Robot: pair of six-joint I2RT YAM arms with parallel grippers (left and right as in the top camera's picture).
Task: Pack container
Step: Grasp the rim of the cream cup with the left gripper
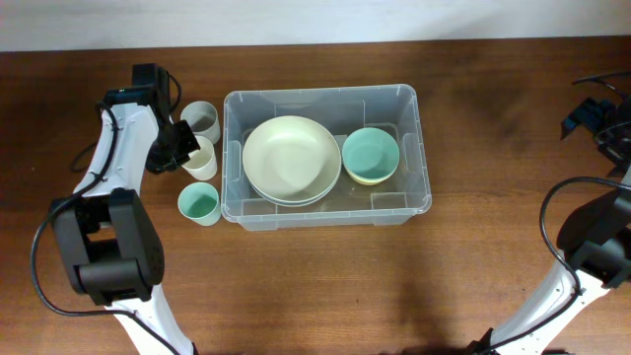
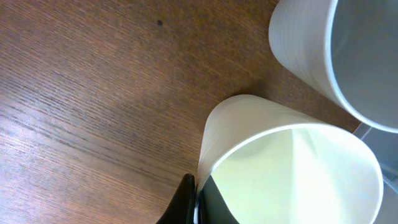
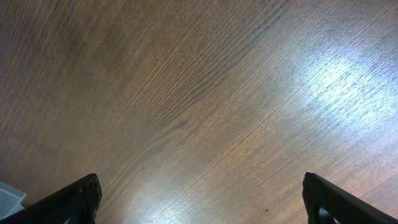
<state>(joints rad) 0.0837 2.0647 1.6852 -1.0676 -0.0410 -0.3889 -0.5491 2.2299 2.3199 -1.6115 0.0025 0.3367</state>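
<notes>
We see L gripper (image 1: 185, 146) clamped on the rim of a cream cup (image 1: 200, 161), just left of the container (image 1: 315, 94) on the worktop (image 1: 325, 286); R gripper (image 3: 200, 199) spread wide, well apart at far right.

Table (image 3: 186, 93): brown wood, grain running diagonally, filling nearly the whole view.
Glare patch (image 3: 336, 81): bright, soft-edged, on the wood at upper right.
Right gripper (image 3: 211, 202): spread wide above the wood.
Fingers (image 3: 348, 202): two dark tips, one in each lower corner, well apart.
Pale corner (image 3: 9, 196): bluish-white, at the lower left edge, too little showing to identify.
</notes>
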